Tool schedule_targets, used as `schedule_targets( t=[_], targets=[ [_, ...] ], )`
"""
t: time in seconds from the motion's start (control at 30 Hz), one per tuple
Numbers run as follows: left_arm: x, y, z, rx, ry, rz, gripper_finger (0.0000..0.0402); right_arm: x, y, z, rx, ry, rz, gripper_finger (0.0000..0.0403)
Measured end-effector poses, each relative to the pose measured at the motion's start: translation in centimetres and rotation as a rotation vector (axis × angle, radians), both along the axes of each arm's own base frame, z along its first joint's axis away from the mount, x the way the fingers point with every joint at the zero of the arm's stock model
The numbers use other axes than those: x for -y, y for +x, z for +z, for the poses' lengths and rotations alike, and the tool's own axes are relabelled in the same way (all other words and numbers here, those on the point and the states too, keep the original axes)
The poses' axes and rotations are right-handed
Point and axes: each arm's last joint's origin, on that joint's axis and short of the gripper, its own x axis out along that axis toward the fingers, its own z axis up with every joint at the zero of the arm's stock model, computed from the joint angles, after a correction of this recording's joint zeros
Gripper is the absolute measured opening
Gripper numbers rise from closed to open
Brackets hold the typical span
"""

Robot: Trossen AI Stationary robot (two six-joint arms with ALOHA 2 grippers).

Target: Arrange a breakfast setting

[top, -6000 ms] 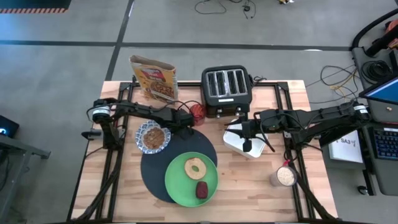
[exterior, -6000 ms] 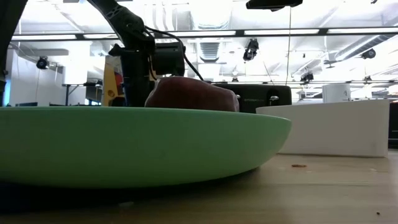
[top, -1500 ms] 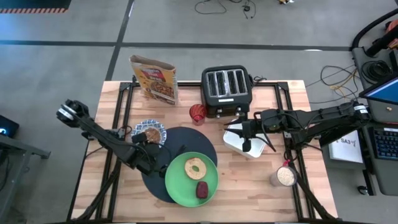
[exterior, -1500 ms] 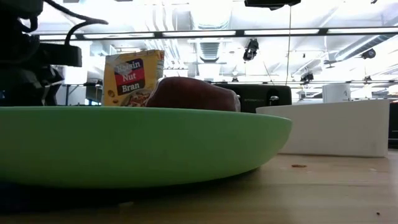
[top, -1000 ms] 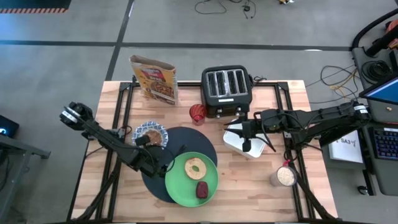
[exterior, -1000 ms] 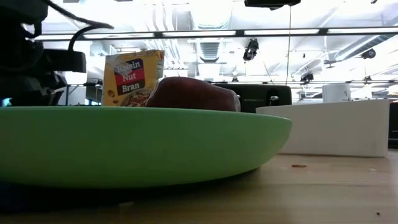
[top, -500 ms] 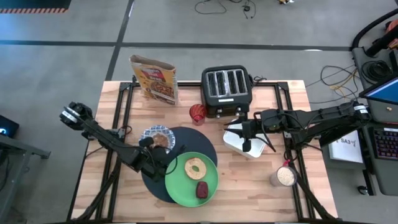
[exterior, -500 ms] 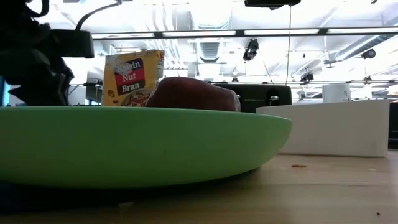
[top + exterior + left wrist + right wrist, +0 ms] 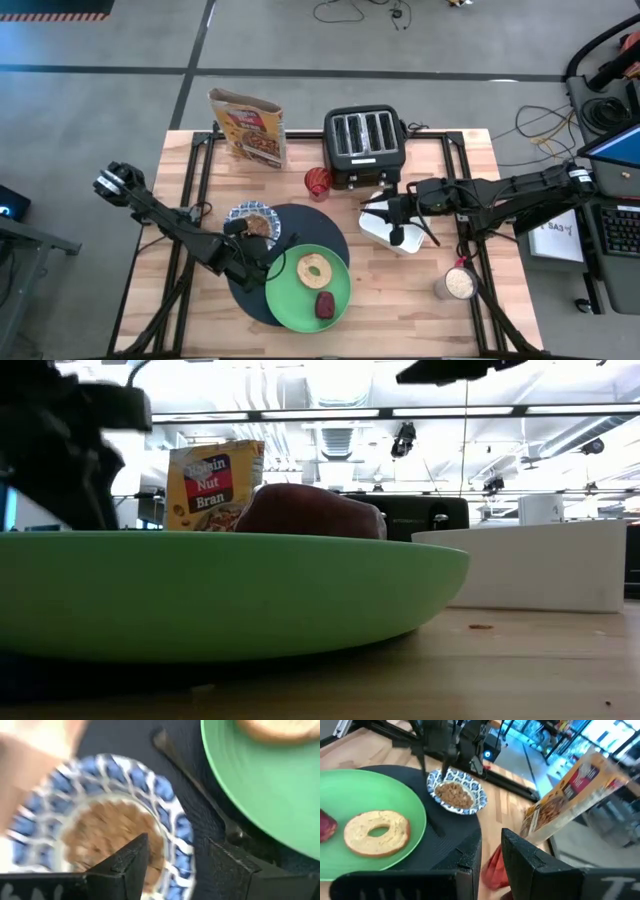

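- two hands show in the high view: the left hand [image 9: 256, 262] hangs low over the big round black mat [image 9: 285, 232], left of centre in the frame. the right hand [image 9: 396, 214] waits over the white tray [image 9: 385, 236], right of centre.
- left hand: released. in the left wrist view its fingers [image 9: 131, 854] stand apart with nothing between them.
- right hand: its fingers stand a little apart and grasp nothing that shows.
- the dark spoon [image 9: 196, 787] lies flat on the mat, between the small blue-and-white bowl [image 9: 250, 221] and the lime-green plate [image 9: 282, 295].
- the step in hand looks like setting the spoon beside the plate. to finish it well, the left hand should lift straight up with its fingers wide. a sideways drag could knock the spoon askew or nudge the bowl, which is just beside the fingers.
- the bowl sits at the mat's upper-left edge and holds brown cereal flakes.
- the plate lies on the mat's lower right. it carries the tan bagel ring [image 9: 315, 270] and, below that in the frame, the dark-red food lump [image 9: 323, 305], a little apart from it.
- at the worktop's [image 9: 400, 305] upper middle, the slots of the black toaster [image 9: 364, 140] look empty.
- what the tray holds is hidden by the arm.
- one small jar [image 9: 458, 284] at lower right holds something pale and grainy.
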Motion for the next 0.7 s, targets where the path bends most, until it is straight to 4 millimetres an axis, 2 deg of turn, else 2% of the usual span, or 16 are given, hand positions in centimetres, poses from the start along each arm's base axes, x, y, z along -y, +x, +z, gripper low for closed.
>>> schedule_targets(
  t=[0.17,0.23,0.33,0.43,0.53,0.63,0.7],
  targets=[
    [-0.5,-0.1,2.8,0.153,0.076,-0.06,0.0169,0.0,-0.2,-2.4,-0.031,0.164,-0.05,0.0063],
    [-0.2,0.1,2.9,0.185,0.017,-0.12,0.0161,0.0,0.1,-3.5,-0.042,0.266,-0.089,0.0063],
    [0.4,0.3,1.7,0.16,-0.091,-0.199,0.0142,-0.1,0.8,-5.4,-0.129,0.342,-0.118,0.0063],
    [0.7,0.2,1.1,0.139,-0.13,-0.208,0.0118,-0.3,2.3,-6.8,-0.194,0.437,-0.146,0.0063],
    [0.8,0.2,1.2,0.144,-0.131,-0.199,0.01,-0.8,4.3,-7.5,-0.259,0.61,-0.133,0.0072],
    [0.7,0.2,1.4,0.162,-0.095,-0.184,0.0088,-1.4,6.4,-8.6,-0.372,0.783,-0.158,0.0099],
    [0.6,0.2,1.5,0.175,-0.062,-0.18,0.0083,-1.6,7.7,-9.4,-0.46,0.827,-0.22,0.0122]
  ],
)
